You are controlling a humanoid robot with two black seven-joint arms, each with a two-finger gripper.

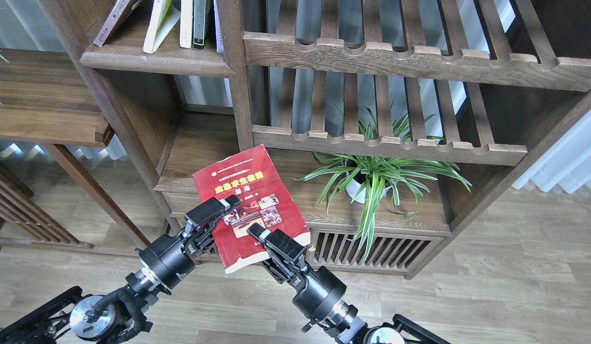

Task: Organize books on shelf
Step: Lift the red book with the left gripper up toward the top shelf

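Note:
I hold the red book, with its yellow title and photos, tilted face-up in front of the bookcase's lower level. My left gripper clamps its left edge, one finger lying over the cover. My right gripper clamps its near bottom edge. The dark-brown shelf with a rounded front edge is at the upper left. On it lean a yellow-green book and a mauve-covered book, only partly in view.
Thin white and dark-spined books stand on the same shelf. Slatted racks fill the right side. A potted spider plant stands on the lower board. A side table is at the left.

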